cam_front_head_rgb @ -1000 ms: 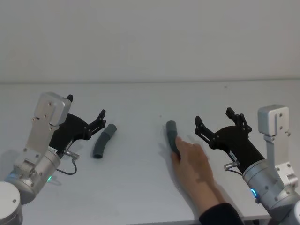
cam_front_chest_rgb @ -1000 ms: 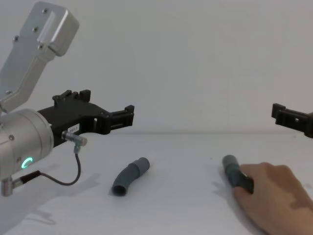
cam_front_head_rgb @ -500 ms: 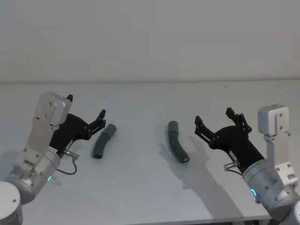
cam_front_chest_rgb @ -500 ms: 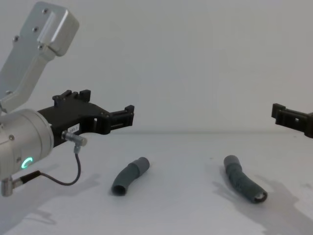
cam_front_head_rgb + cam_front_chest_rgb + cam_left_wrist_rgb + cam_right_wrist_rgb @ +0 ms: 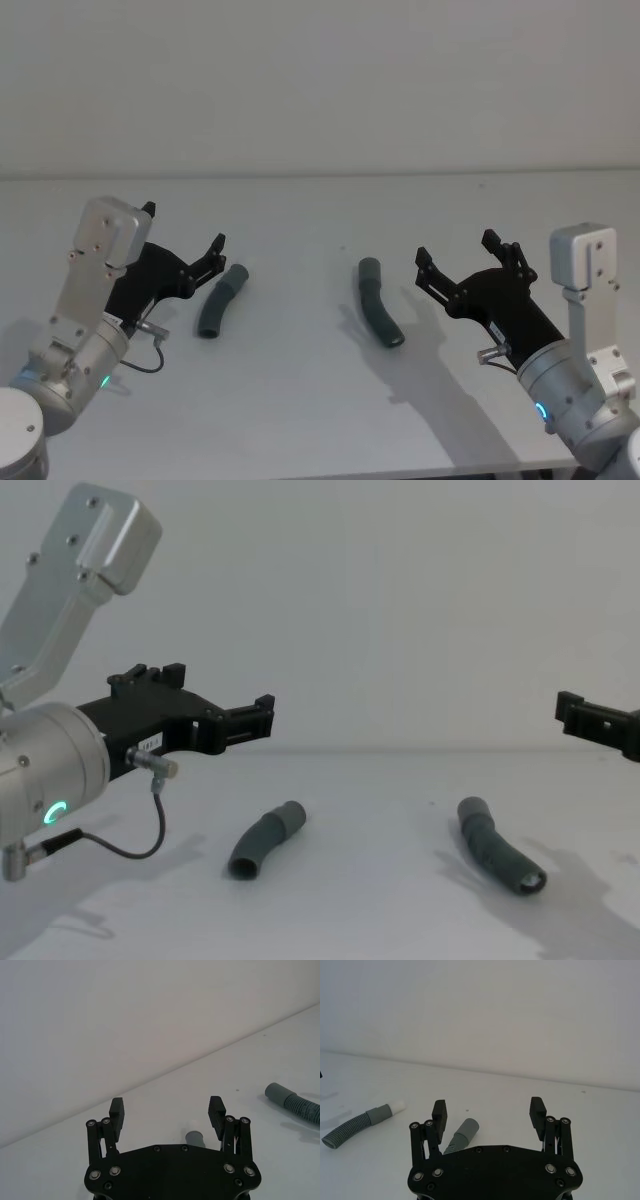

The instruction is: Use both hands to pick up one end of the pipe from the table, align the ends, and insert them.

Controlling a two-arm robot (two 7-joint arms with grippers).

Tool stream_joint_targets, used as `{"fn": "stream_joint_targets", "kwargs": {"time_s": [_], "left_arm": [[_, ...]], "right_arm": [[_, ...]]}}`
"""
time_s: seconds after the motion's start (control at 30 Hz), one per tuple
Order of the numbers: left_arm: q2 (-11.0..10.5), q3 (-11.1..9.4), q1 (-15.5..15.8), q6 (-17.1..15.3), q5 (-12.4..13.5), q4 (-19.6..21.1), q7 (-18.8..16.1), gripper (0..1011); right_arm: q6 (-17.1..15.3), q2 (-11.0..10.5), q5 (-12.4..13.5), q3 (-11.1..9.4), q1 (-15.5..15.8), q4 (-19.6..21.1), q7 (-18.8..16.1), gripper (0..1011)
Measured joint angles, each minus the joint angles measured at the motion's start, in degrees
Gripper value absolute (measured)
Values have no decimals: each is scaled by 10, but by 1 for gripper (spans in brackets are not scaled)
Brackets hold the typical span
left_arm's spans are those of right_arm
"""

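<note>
White surface (image 5: 300,400) carries both pieces, untouched and well apart. Left fingers (image 5: 212,250) stand spread and empty just beside the left pipe piece (image 5: 220,300). Right fingers (image 5: 432,272), equally apart, hover near the right pipe piece (image 5: 379,314). Two pieces, two arms: each piece seemingly lies before its own arm so both can grasp together.

Soft, even, fairly bright light covers the white table (image 5: 300,410). A faint shadow lies left of the right pipe piece (image 5: 378,312), and a broader one spreads below the right gripper (image 5: 457,248), so the light probably comes from the upper right. The green ring light (image 5: 55,812) glows at the chest view's lower left.
</note>
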State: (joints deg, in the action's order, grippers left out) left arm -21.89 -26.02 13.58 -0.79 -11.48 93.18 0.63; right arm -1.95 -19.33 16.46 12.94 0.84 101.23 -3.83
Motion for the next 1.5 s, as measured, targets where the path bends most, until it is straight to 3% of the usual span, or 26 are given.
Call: {"fn": "stream_joint_targets", "kwargs": {"time_s": [1.5], "left_arm": [[0, 0, 0, 0, 0, 0, 0, 1002]], "right_arm": [[0, 0, 0, 0, 0, 0, 0, 1002]]}}
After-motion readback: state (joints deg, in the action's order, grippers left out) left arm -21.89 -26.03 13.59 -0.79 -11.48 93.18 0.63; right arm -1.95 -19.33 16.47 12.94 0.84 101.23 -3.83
